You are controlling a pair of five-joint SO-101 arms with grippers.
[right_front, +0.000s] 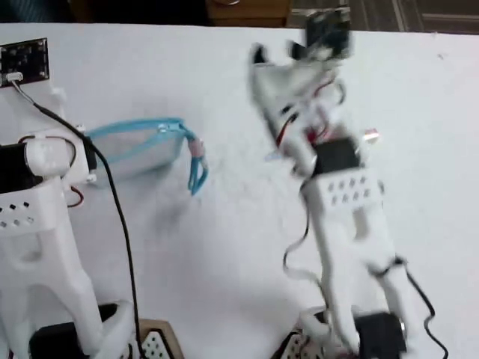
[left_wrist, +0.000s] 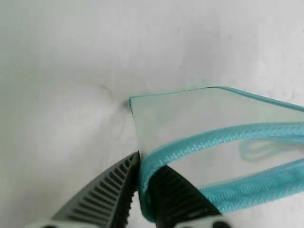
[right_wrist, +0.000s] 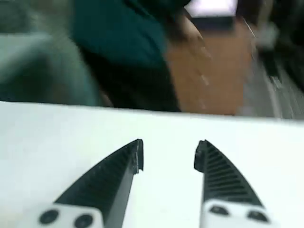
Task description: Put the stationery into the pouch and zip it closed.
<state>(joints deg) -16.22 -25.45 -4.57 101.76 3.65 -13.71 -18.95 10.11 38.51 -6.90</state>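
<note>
While my left gripper (left_wrist: 139, 164) is pinched on the teal zipper tape (left_wrist: 213, 137) at one end of the clear pouch (left_wrist: 190, 114), the pouch lies flat on the white table (right_front: 224, 247). Its long axis runs straight away from that pinch, out toward the middle of the table. At its far end a teal pull cord (right_front: 197, 170) hangs off to one side. Beyond the pinch the two zipper tapes part, so the mouth looks open; whether anything lies inside I cannot tell. From above, my left arm (right_front: 45, 224) covers the pinched end. My right gripper (right_wrist: 168, 156) is spread wide with nothing between its fingers, raised above the table well apart from the pouch. From above it is smeared and hard to make out.
</note>
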